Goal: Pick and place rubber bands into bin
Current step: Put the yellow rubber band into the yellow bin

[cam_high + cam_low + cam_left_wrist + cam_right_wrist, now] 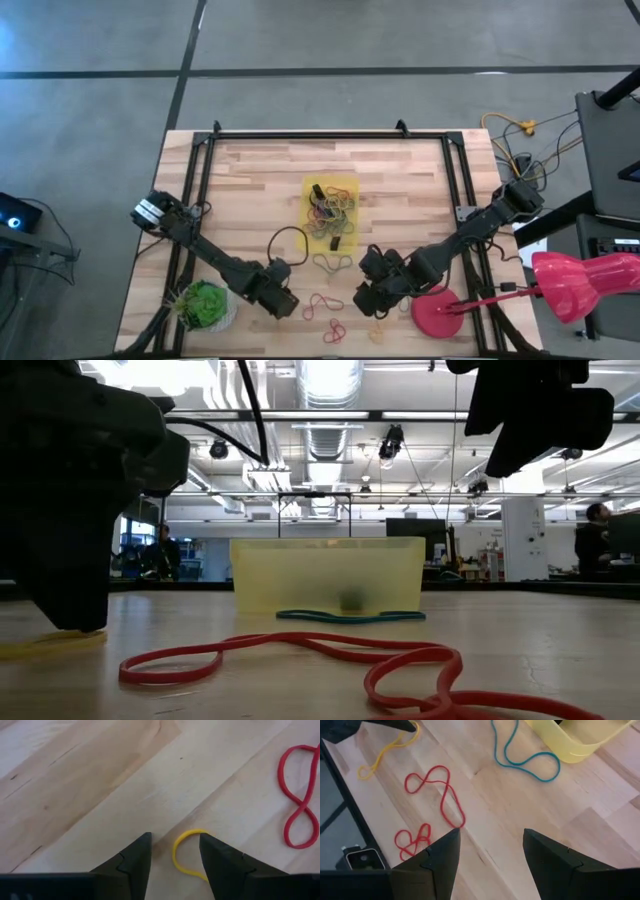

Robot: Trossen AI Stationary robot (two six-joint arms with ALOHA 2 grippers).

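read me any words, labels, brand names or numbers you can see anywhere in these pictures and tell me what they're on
No readable text in any view.
The bin, the rubber bands and the wooden table carry no markings.
Room signs and screens behind the table in the low view are too blurred to read.

Bin (332, 188) at table (250, 180) centre, rubber bands (338, 206) inside; loose bands (323, 303) at six o'clock; plant ball (204, 303) at eight.
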